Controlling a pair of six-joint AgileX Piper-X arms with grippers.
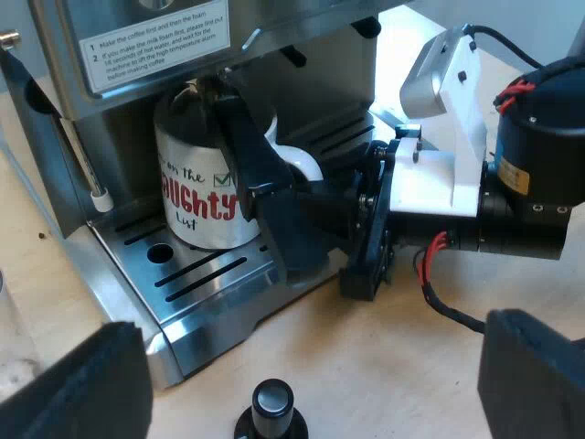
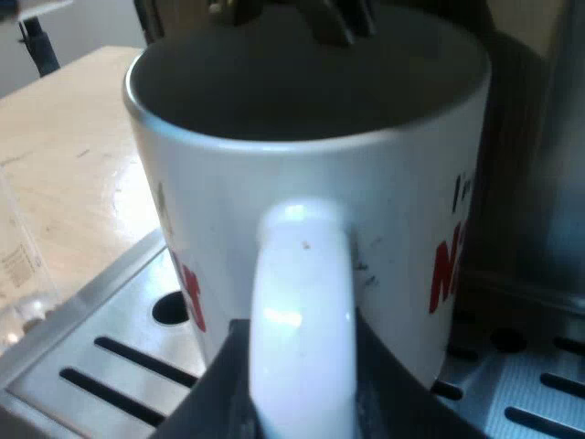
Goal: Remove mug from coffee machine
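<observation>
A pale wooden counter (image 1: pixel 384 366) carries the espresso machine (image 1: pixel 311 55), with its steel drip tray (image 1: pixel 210 283) on the near side. The mug (image 1: pixel 196 197), white with red lettering, stands on that tray under a dark spout (image 2: pixel 320 18) that hangs just above its rim. The right jaws are pinching the mug's handle (image 2: pixel 302 311), with a black finger (image 2: pixel 215 393) against each side of it. The left jaws are spread wide and hold nothing. They hover over the counter near a tamper (image 1: pixel 272 407) with a black knob.

The main risk, as I judge it, is the small gap between rim and spout. A straight lift would knock the rim against the spout, so the mug probably has to slide out first. A grip on the handle alone could also let the mug swing or tip and spill anything inside. Its base might catch on the tray's slots or edge. A thin steam wand (image 1: pixel 87 165) stands near the mug's far side and could be clipped.

The mug's inside is in shadow, so I cannot tell whether it holds coffee. The portafilter handle covers part of the mug. The fingertips show at the bottom of the right wrist view. A clear vessel with printed marks (image 2: pixel 18 274) beside the tray may be the measuring glass.
</observation>
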